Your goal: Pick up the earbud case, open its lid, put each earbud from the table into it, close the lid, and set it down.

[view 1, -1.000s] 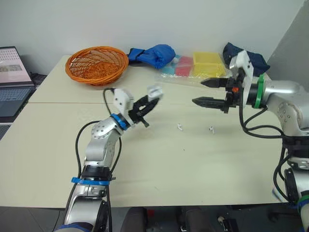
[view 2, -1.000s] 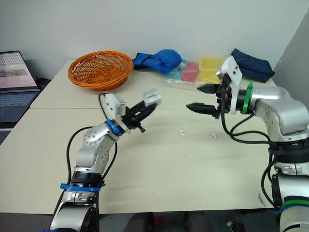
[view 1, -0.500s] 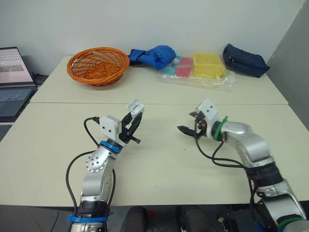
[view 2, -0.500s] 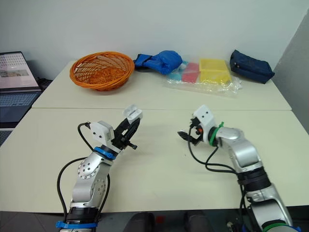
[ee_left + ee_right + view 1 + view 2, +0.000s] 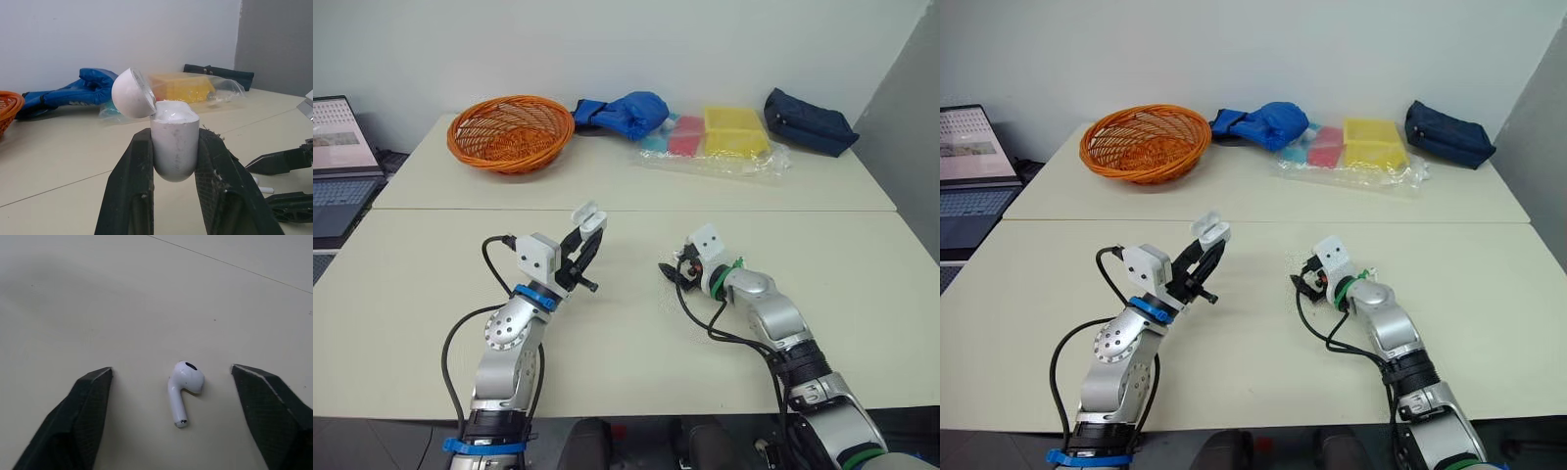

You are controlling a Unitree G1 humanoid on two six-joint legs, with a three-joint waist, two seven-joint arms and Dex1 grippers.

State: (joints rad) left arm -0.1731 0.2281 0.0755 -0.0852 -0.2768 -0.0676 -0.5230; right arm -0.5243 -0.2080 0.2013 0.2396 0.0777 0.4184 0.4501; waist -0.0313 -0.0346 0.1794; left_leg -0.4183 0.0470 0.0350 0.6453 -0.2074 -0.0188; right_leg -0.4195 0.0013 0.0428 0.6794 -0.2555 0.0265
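1. The left gripper (image 5: 584, 238) is clamping the case (image 5: 174, 147) by its lower body and holding it upright above the surface (image 5: 626, 362).
2. The lid (image 5: 131, 93) is standing open, tipped back on its hinge to one side of the case.
3. The right gripper (image 5: 170, 368) is hovering low over the surface with its fingers (image 5: 83, 411) spread wide apart, gripping nothing.
4. An earbud (image 5: 184, 384) is lying on the surface between those fingers, touching neither, with its stem pointing back toward the wrist.
5. The two grippers are facing each other near the middle of the surface with a gap between them, the left one raised and the right one down near the surface.
6. A basket (image 5: 510, 131), a blue cloth (image 5: 625, 111), a clear bag (image 5: 724, 160) with yellow and pink items inside, and a dark pouch (image 5: 807, 120) are sitting along the far side, well away from both grippers.
7. A laptop (image 5: 337, 166) is standing open off the robot's left side of the surface.
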